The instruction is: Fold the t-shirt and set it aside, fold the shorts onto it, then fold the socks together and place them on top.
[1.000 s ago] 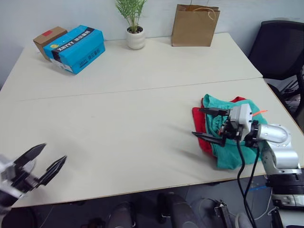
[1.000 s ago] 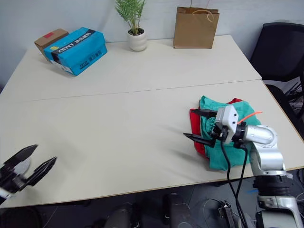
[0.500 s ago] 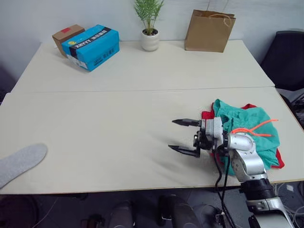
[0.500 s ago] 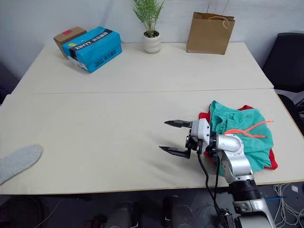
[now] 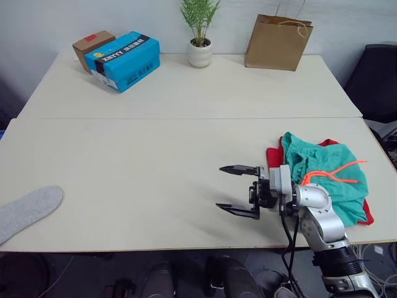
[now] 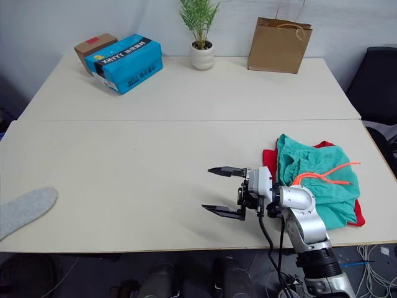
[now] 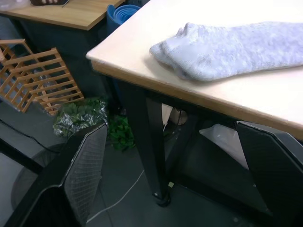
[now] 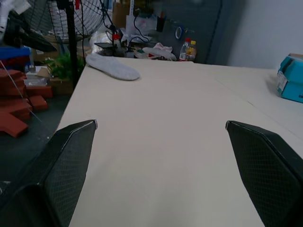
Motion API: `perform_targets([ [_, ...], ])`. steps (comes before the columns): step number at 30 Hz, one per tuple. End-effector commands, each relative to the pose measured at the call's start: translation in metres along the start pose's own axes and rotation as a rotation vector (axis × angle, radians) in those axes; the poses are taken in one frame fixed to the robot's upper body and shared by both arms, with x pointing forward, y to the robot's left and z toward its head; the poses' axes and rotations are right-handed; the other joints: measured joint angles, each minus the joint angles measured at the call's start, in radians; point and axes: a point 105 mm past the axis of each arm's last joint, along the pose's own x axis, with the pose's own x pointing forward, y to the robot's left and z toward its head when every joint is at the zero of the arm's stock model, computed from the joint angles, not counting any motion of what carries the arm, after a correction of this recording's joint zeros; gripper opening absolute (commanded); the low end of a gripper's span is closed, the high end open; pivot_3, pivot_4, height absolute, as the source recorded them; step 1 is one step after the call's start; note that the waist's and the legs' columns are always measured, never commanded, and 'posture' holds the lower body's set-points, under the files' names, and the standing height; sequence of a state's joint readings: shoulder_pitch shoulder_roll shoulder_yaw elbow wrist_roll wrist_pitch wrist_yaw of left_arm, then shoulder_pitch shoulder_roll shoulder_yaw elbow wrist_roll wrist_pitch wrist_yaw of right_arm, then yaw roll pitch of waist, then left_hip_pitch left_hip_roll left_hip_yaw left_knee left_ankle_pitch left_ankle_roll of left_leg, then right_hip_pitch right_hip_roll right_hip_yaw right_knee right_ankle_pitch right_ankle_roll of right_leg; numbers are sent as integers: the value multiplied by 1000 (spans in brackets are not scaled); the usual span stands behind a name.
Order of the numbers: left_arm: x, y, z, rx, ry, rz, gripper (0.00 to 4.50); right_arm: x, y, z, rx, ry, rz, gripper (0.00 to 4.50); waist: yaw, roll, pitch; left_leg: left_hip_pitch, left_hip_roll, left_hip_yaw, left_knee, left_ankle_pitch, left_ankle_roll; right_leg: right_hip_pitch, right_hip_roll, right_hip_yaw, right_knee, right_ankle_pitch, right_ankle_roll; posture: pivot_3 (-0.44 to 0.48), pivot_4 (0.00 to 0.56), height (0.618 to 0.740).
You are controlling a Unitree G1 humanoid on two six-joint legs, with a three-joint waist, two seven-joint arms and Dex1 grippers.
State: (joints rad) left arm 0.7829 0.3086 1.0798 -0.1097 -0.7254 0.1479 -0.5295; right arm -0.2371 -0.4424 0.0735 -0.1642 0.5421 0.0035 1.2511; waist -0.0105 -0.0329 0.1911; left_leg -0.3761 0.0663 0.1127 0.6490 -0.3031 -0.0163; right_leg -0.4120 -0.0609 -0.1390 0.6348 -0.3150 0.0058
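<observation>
Hovering low over the worktop (image 5: 155, 143), the right pincer (image 5: 239, 189) is sitting wide open w/ nothing in it, lower centre-right of the frame, fingers pointing toward frame left, away from the clothes pile. Shorts (image 5: 322, 177) are lying crumpled on top of the t-shirt (image 5: 273, 156) at lower right, orange drawstring (image 5: 332, 174) trailing across them; only red edges are peeking out from under the teal. Socks (image 5: 28, 205) are resting at the lower-left edge of the frame, well apart from the pile; can't tell from the head views if it's one or two, but the left wrist view looks like two stacked at the worktop corner (image 7: 236, 47).

Left pincer (image 7: 180, 175) is also spread wide, empty, aimed at the corner from just off the worktop edge.

Judging by the layout, garment steps look done, though the pile is looking rough rather than neat. Sock step is in hand: next move is calling for the left arm to come in over the edge and close on the socks, fold them together, then carry them across to the pile.
</observation>
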Motion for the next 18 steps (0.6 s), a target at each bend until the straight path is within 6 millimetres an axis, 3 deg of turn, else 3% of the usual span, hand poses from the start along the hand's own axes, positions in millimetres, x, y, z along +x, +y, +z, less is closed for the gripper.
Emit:
perform_targets([
  [1,23,-20,31,102,11,-82,4500,7,9,19,-21,-48,67,4449,6,0,0,0,0,1,0,0,0,0,0,1,0,0,0,0,150,740],
  [5,57,-60,40,214,105,-229,4500,16,11,24,-37,-64,97,4449,8,2,1,1,0,3,0,0,0,-1,0,3,1,0,-1,0,150,740],
  [9,80,-82,41,310,155,-264,4500,18,11,24,-41,-57,90,4449,2,2,1,2,0,8,-2,2,5,-2,0,6,2,1,0,0,150,740],
  [14,101,-77,35,399,260,-225,4500,18,10,26,-39,-48,73,4449,-9,2,1,2,0,8,-3,2,5,-3,0,6,4,0,-1,0,150,740],
  [18,110,-85,25,383,356,-297,4500,17,6,26,-39,-37,46,4449,-16,3,1,4,0,9,-2,2,5,-3,0,7,6,0,-1,0,150,740],
])
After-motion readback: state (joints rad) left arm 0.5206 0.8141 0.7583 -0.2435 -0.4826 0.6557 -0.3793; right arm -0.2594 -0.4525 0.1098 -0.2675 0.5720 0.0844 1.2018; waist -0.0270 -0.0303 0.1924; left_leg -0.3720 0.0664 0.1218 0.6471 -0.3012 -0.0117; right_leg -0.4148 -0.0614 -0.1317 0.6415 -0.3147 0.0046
